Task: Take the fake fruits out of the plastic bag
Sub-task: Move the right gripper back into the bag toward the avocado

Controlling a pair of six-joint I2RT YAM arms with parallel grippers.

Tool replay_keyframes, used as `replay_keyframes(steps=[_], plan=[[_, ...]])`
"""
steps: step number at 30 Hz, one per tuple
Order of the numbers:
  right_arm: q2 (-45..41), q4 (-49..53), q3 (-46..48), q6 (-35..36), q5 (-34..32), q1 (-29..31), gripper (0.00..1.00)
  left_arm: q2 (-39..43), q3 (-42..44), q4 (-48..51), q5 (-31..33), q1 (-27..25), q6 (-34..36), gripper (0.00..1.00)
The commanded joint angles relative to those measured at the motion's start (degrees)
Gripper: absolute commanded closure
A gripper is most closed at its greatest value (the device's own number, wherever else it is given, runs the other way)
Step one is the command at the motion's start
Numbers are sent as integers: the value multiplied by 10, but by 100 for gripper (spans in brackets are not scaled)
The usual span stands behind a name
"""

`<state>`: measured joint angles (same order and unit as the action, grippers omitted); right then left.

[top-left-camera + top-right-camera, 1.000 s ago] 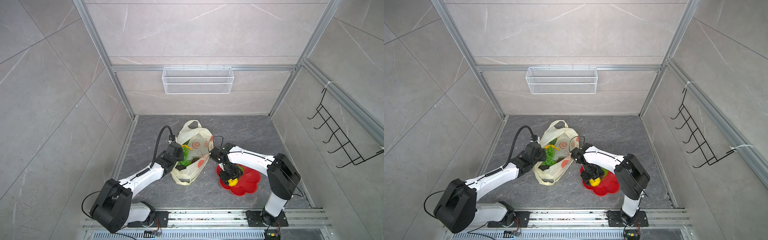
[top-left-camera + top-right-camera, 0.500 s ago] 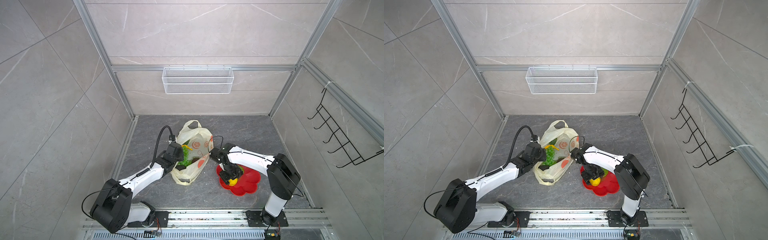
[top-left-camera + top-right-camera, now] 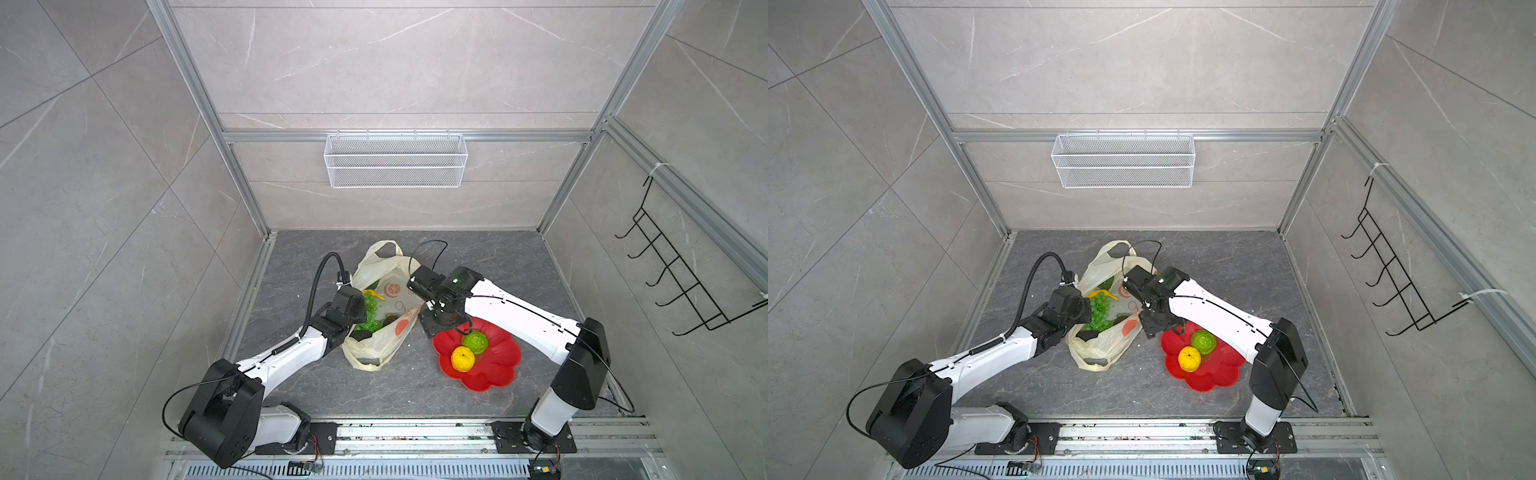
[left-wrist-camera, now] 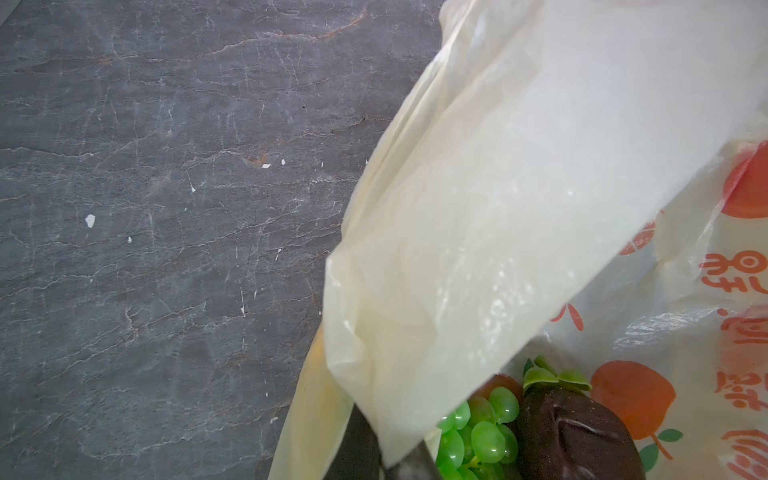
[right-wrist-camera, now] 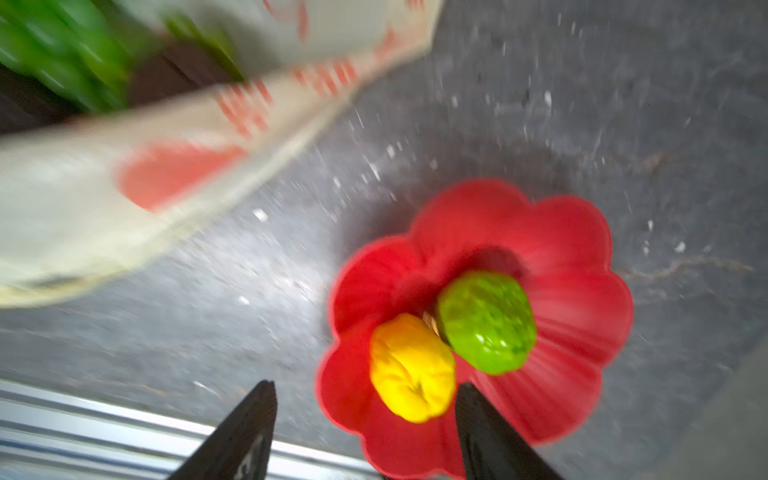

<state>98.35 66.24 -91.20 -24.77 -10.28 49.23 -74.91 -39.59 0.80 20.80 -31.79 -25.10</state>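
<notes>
Plastic bag [image 3: 374, 345] edge pinched in left claw [image 4: 386, 457]; right claw [image 5: 365, 388] gapes empty.

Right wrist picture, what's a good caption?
Open right gripper by red plate holding yellow citrus and bumpy green fruit.

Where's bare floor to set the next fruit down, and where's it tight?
Free: floor strip between bag, plate and front rail; back-right corner behind the right arm. Plate's outer petals too. Tight: gap between bag and plate, where the right gripper hangs open.
</notes>
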Motion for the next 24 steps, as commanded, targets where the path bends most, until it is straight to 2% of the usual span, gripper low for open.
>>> replay_keyframes(steps=[1,9,13,17,24], plan=[[16,-127,-15,-65,3,10,30,18,1,-22,6,9,-10,96],[110,-357,-19,-121,13,11,31,3,12,-32,-53,70,-47,96],[185,-389,-65,-158,-6,8,32,-3,10,-29,-66,80,-50,96],[223,-455,-75,-167,-15,6,34,-14,3,-24,-72,84,-51,96],[288,-496,-108,-175,-22,-10,36,-29,0,-25,-88,89,-56,96]])
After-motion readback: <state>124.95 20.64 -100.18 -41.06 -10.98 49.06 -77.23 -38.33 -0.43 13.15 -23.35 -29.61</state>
